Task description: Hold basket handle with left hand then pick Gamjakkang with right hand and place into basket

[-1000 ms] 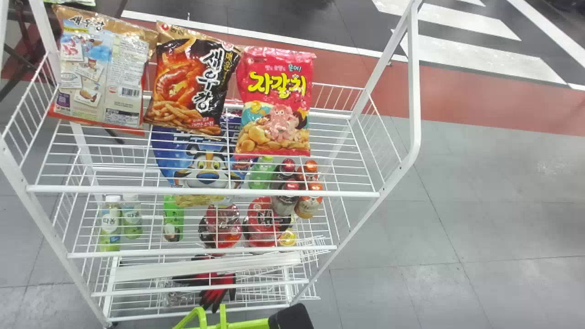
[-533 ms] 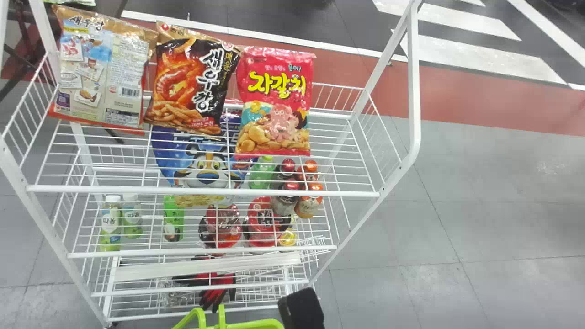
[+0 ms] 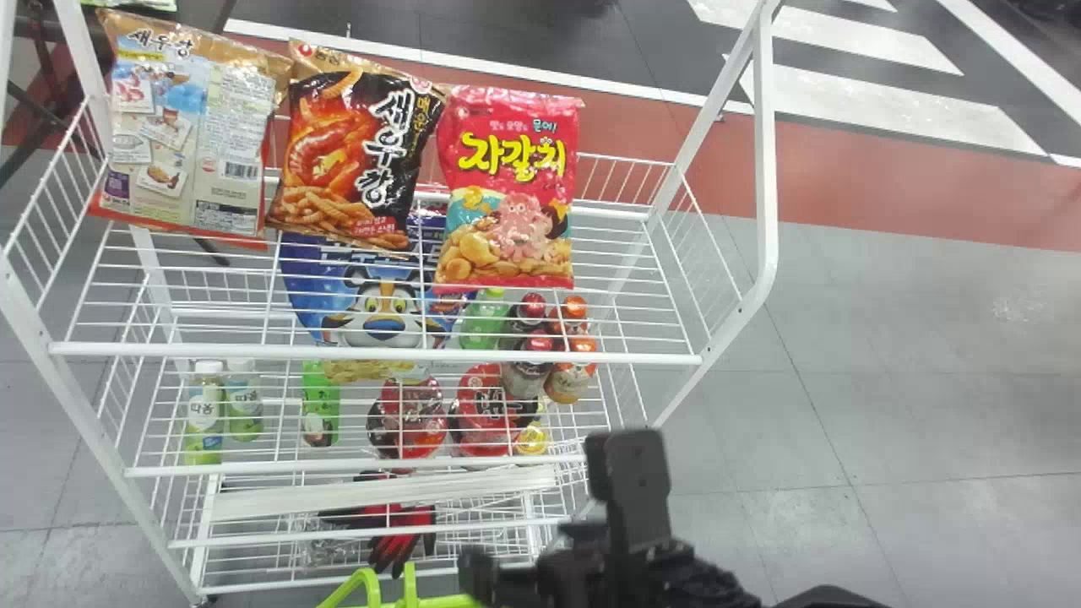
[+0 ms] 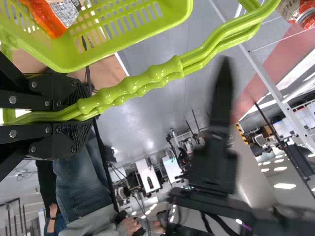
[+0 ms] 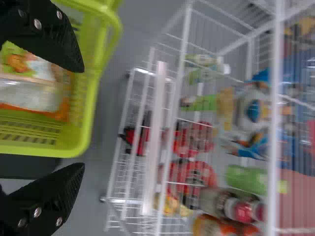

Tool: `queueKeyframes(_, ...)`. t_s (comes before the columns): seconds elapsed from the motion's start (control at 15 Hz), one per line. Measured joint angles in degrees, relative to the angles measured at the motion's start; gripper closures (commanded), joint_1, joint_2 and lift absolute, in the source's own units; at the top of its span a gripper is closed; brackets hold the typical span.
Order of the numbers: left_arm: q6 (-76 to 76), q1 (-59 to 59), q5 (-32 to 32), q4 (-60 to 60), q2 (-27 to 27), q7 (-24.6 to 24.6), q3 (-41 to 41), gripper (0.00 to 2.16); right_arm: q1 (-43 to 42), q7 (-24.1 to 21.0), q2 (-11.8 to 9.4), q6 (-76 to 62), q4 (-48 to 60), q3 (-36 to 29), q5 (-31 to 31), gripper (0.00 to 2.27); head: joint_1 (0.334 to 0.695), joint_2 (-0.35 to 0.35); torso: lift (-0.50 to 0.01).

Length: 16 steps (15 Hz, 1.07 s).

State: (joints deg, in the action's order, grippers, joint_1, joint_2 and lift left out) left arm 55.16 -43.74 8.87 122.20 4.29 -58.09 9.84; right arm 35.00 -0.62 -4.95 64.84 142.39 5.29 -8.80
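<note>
At the bottom edge of the head view, my right gripper (image 3: pixel 549 523) is beside the green basket (image 3: pixel 439 601). In the right wrist view, the right gripper (image 5: pixel 82 118) is open, its fingers apart with nothing held, the basket (image 5: pixel 86 128) behind them. A snack bag with orange edges (image 5: pixel 37 93) lies inside the basket. The left wrist view has my left gripper (image 4: pixel 90 115) shut on the ribbed green basket handle (image 4: pixel 147 77). On the rack's top shelf stand a beige bag (image 3: pixel 186 135), a black-and-orange bag (image 3: pixel 355 152) and a pink bag (image 3: pixel 511 190).
The white wire rack (image 3: pixel 372 350) stands ahead, its right post (image 3: pixel 764 169) rising beside the pink bag. Lower shelves carry bottles (image 3: pixel 204 414), red bowl packs (image 3: pixel 410 422), a blue cereal bag (image 3: pixel 372 295) and red-black gloves (image 3: pixel 401 532).
In the head view, my right gripper has come up from the bottom edge and moved right, with more of it showing. The bags on the shelf have not moved.
</note>
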Motion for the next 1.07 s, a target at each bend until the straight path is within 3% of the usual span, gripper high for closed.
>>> queueKeyframes(0.47,-1.0,0.2,0.1,-0.6,-0.1,-0.1,0.0,2.15,4.9,-0.4,1.6,-48.4,-7.1,0.0,4.0,0.08,0.695,-0.35,-0.018)
queueKeyframes(0.67,-1.2,0.3,0.2,-0.9,-0.2,-0.2,0.0,2.15,6.4,-0.5,1.9,-54.8,-8.0,-0.4,4.6,0.09,0.695,-0.35,-0.018)
queueKeyframes(1.07,-1.2,0.2,0.3,-0.9,-0.2,-0.3,0.0,2.15,7.0,-1.1,2.6,-51.5,-5.3,-1.5,5.1,0.11,0.695,-0.35,-0.018)
